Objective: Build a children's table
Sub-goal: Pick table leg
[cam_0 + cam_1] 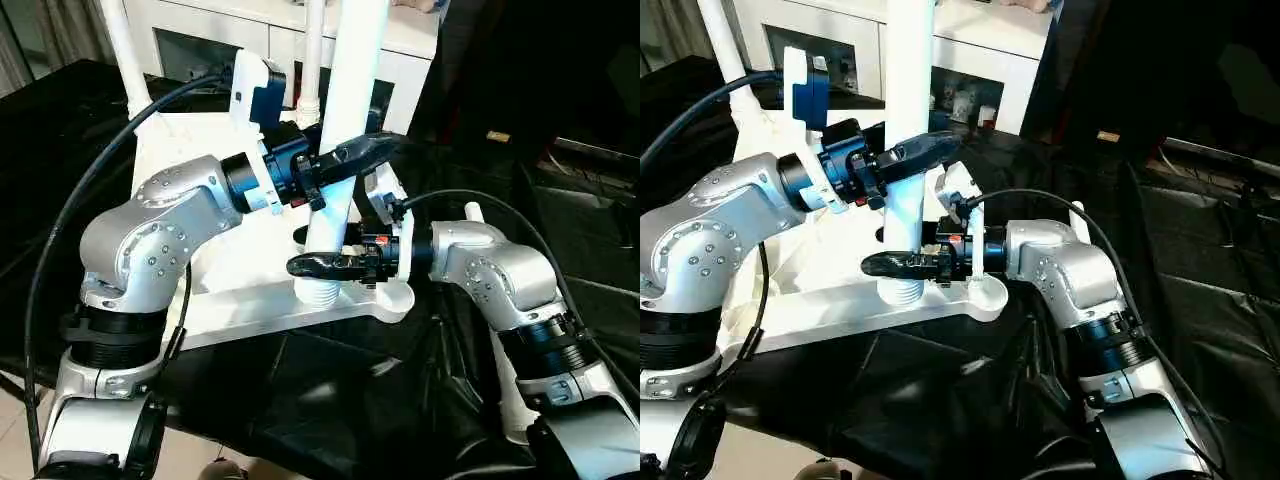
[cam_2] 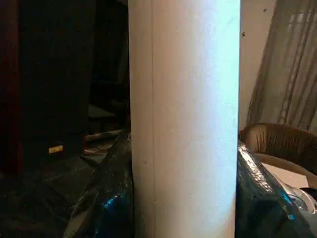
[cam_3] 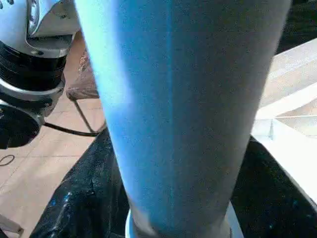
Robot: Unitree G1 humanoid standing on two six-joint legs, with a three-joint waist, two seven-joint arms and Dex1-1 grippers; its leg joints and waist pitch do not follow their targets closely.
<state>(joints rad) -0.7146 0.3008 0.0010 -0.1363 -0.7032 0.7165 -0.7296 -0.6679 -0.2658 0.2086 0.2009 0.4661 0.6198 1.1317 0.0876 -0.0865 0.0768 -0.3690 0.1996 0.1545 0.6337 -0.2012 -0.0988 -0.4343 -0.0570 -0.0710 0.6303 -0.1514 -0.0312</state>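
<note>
Standing upright, leg [image 1: 345, 130] points threaded end down into corner socket [image 1: 322, 293].

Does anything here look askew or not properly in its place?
Yes: the leg held by the right gripper leans slightly, and its threaded end still shows above the corner socket of the tabletop.

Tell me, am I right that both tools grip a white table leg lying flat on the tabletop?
Not quite. Only the right tool grips the white leg, and it stands upright in a corner socket of the tabletop, as the left eye view shows.
</note>
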